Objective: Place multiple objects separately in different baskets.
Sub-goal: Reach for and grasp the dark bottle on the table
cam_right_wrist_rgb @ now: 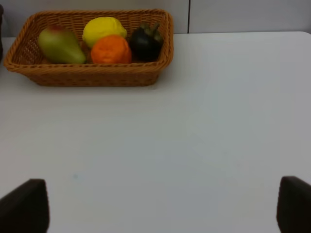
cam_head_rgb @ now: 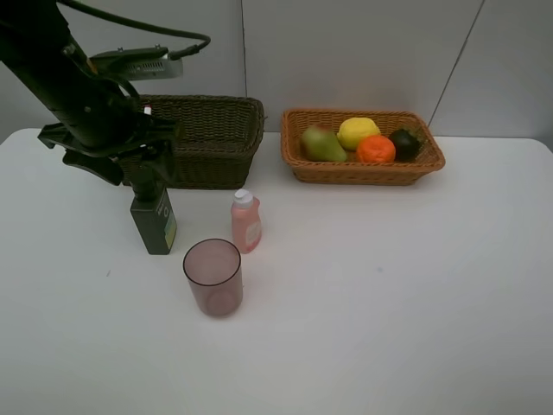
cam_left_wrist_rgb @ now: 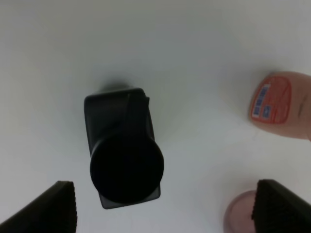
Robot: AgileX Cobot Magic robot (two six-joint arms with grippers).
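Note:
A dark green bottle (cam_head_rgb: 155, 223) stands upright on the white table in front of the dark olive basket (cam_head_rgb: 216, 160). My left gripper (cam_head_rgb: 147, 169) hangs just above it, open; in the left wrist view its fingertips (cam_left_wrist_rgb: 53, 208) flank the bottle's black cap (cam_left_wrist_rgb: 126, 165) without touching. To the right stand a small pink bottle (cam_head_rgb: 245, 221) and a translucent pink cup (cam_head_rgb: 212, 277). The light tan basket (cam_head_rgb: 363, 175) holds a pear (cam_head_rgb: 321, 143), lemon (cam_head_rgb: 357, 132), orange (cam_head_rgb: 376, 149) and mangosteen (cam_head_rgb: 404, 143). My right gripper (cam_right_wrist_rgb: 158, 206) is open over bare table, facing that basket (cam_right_wrist_rgb: 92, 77).
Both baskets sit side by side along the table's far edge, against a grey wall. The pink bottle (cam_left_wrist_rgb: 279, 104) and the cup (cam_left_wrist_rgb: 240, 213) stand close beside the green bottle. White tabletop stretches in front and to the right.

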